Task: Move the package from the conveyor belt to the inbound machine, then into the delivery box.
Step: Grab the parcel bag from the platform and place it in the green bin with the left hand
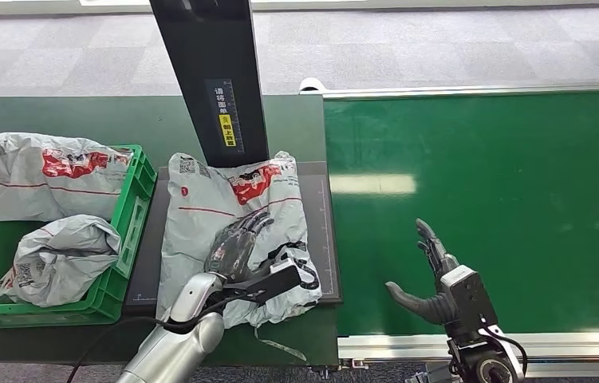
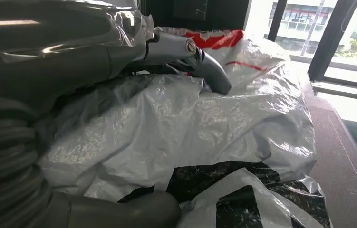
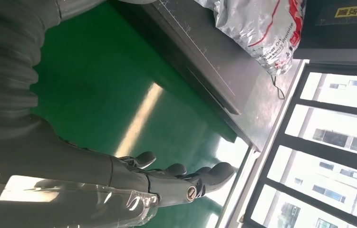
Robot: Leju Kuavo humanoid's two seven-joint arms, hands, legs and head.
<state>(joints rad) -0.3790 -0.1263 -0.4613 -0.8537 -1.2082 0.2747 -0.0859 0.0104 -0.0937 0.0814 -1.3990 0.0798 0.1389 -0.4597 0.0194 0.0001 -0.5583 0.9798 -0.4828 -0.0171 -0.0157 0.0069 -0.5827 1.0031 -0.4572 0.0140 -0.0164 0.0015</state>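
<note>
Fingers (image 1: pixel 240 231) of the left hand (image 1: pixel 232 246) lie on the package (image 1: pixel 236 235) on the inbound machine (image 1: pixel 324 239), grip unclear; right hand (image 1: pixel 431 279) hovers spread over the conveyor belt (image 1: pixel 503 199).

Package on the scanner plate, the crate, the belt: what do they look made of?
Package: thin grey-white plastic film, glossy; it crinkles and glints under the left hand. Probably a poly mailer.
Crate: rigid green plastic, likely moulded, judging by its slotted wall and thick rim.
Belt: smooth green sheet, semi-gloss, mirroring a ceiling light; PVC or rubber, cannot tell.
</note>
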